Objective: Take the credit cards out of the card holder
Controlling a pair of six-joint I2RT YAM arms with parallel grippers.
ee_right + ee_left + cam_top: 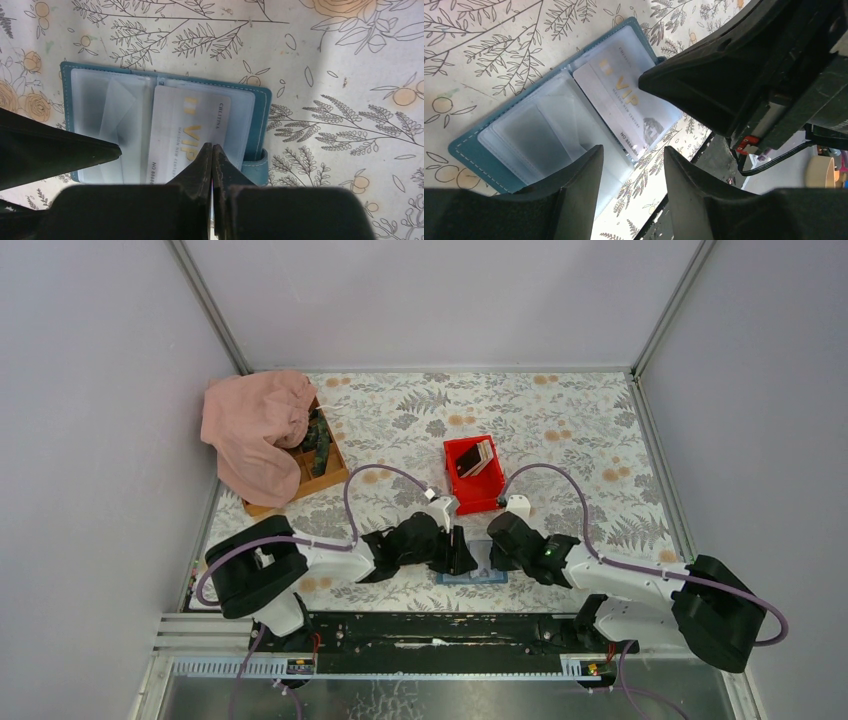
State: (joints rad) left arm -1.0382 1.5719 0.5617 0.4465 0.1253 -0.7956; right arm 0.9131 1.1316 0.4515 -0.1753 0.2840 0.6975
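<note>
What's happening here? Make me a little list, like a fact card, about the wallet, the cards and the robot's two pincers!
Wallet: blue, lying open on the flowery table between the two pincers
Card inside: one white VIP card in one half; the other half looks empty
Left pincer: open, above the wallet's edge
Right pincer: shut, tips at the white VIP card's edge; can't tell if it really grips it
Red bin: further back, with cards in it
</note>
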